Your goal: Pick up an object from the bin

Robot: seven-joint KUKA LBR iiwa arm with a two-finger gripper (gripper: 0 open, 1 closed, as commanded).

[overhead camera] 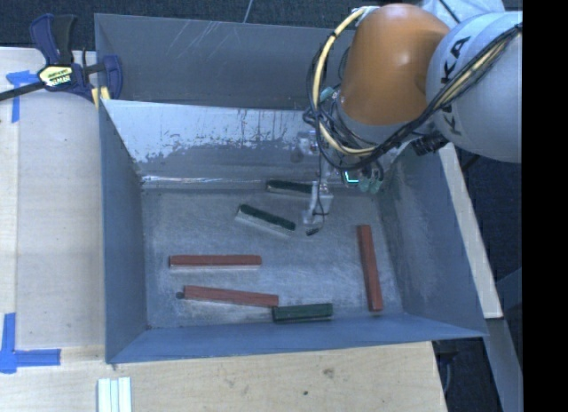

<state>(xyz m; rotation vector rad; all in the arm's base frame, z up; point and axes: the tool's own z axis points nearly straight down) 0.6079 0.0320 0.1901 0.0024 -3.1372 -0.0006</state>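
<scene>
Grey bin with scratched, pale-streaked far wall; three reddish-brown sticks; three dark green bars; orange cover on a silver arm; yellow cables.

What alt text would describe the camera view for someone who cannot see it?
A robot arm's gripper hangs low in a grey metal bin, next to two dark green bars near the back wall. Three reddish-brown sticks and a third dark green bar lie nearer the front and right.

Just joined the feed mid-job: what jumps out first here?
The arm's orange dome hangs over the back right of the grey metal bin, its gripper low beside a dark green flat bar mid-bin. Three long reddish-brown sticks stand out: two lying at front left, one along the right side.
</scene>
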